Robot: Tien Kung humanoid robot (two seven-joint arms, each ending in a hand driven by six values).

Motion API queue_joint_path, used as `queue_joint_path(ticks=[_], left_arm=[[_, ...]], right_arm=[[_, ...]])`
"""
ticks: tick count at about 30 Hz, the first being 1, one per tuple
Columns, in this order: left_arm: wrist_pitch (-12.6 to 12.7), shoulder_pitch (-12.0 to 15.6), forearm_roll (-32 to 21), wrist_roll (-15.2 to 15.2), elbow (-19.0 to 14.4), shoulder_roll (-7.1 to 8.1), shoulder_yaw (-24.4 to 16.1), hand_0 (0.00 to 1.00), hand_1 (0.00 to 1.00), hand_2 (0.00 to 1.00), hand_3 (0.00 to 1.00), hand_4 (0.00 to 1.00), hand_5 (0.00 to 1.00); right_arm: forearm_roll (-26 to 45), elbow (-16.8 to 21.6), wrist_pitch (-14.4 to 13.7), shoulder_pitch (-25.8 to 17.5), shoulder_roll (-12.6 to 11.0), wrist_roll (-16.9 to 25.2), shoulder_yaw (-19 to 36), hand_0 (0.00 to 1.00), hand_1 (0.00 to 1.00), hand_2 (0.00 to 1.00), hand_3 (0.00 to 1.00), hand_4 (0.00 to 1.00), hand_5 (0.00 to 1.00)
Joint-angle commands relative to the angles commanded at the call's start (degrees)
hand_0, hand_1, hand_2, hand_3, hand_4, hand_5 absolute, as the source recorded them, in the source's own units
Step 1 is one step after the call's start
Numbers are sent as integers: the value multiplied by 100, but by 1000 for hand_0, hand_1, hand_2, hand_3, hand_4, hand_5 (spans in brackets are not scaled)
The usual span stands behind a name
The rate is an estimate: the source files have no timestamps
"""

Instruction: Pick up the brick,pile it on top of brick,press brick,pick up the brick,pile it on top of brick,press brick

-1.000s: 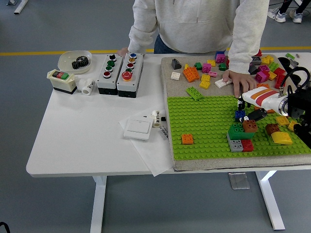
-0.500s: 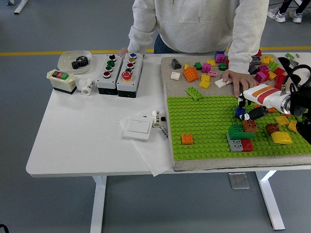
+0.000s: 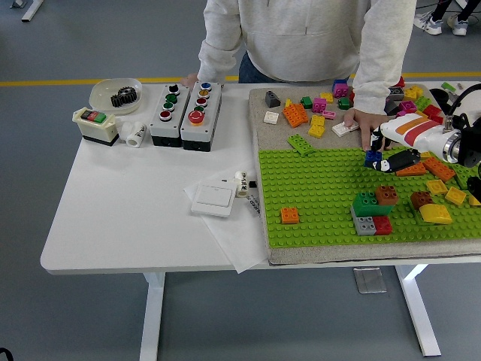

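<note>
My right hand (image 3: pixel 381 159) reaches in from the right edge over the far part of the green baseplate (image 3: pixel 316 188). Its black fingers are shut on a small blue brick (image 3: pixel 371 158), held a little above the plate. In front of it stands a cluster of bricks: a green brick (image 3: pixel 367 203) with a brown one (image 3: pixel 387 195) on top, and a grey (image 3: pixel 364 224) and a red (image 3: pixel 383 224) one below. An orange brick (image 3: pixel 290 215) sits alone at the plate's left. My left arm is out of view.
A person stands at the far side, one hand (image 3: pixel 366 122) resting on the mat just behind my hand. Loose bricks (image 3: pixel 316 109) lie across the mat's far strip. Brown (image 3: pixel 421 199) and yellow (image 3: pixel 436 214) bricks sit at the right. Button boxes (image 3: pixel 184 105) and a white switch (image 3: pixel 213 200) lie to the left.
My right hand has risen, carrying the blue brick up off the baseplate. The person's hand has stayed put.
</note>
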Motion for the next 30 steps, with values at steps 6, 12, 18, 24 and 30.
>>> queue_joint_path(ticks=[6,12,18,24,30], left_arm=[[-2,23,20,-5,9,-5,-13,763,738,749,593,661,583],[-10,46,41,-4,17,-8,-32,762,738,749,593,660,583],[-6,57,31,-10,20,-16,-32,761,739,750,593,660,584],[-17,59,37,-19,19,-21,-35,760,738,749,593,660,584],[-27,101,43,-23,19,-33,-45,759,739,749,593,660,585]], right_arm=[[-419,966,-9,-74,-397,120,432,535,523,555,511,663,529],[-700,1875,-51,-186,-783,262,557,536,522,555,511,662,529],[-886,2382,-149,-314,-1048,441,596,538,524,557,511,664,528],[-934,2659,-289,-446,-1273,703,608,537,525,558,511,666,527],[-839,2730,-347,-600,-1387,863,670,536,525,559,511,666,528]])
